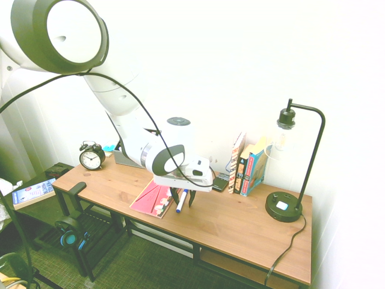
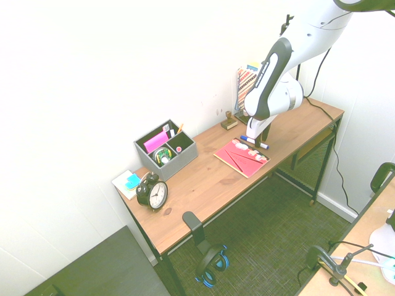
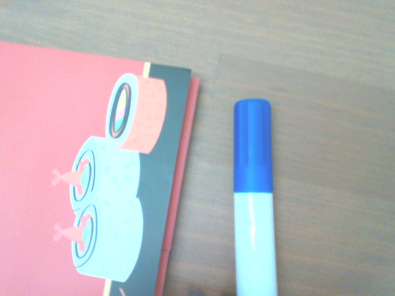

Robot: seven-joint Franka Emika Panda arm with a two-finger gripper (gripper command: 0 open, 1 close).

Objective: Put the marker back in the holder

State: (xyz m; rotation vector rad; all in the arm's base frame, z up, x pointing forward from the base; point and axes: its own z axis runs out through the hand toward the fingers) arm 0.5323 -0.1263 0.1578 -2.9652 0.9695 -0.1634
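The gripper [image 1: 183, 199] points straight down over the marker [image 1: 181, 201], its two dark fingers [image 1: 174, 195] standing on either side of the white barrel with a gap on each side, so the jaws are partly open and not clamped on it; whether the pads touch the barrel I cannot tell. The marker lies flat on the wooden desk [image 2: 203, 179], just beside the edge of the red booklet [image 2: 242, 157]; in the wrist view its blue cap [image 3: 252, 145] and white barrel run parallel to that booklet's edge, which carries a drawing of sushi rolls.

The desk is a long brown wood-grain top on a dark frame, set against a plain white wall; the floor below is dark green carpet, and a pair of headphones [image 2: 211, 264] hangs from a clamp at the desk's front edge.

The holder [image 2: 165, 148], a grey box with slanted sides, stands well apart from the marker, at the wall side of the desk beyond the booklet; its compartments hold a pink block, a few small upright items and something round and green, too small to name. A black alarm clock [image 2: 153, 192] stands near the holder, with a small blue and white pad [image 2: 129, 182] beside it. On the marker's other side, a row of books [image 1: 246, 165] leans at the wall, and further off stands a black desk lamp [image 1: 287, 162].
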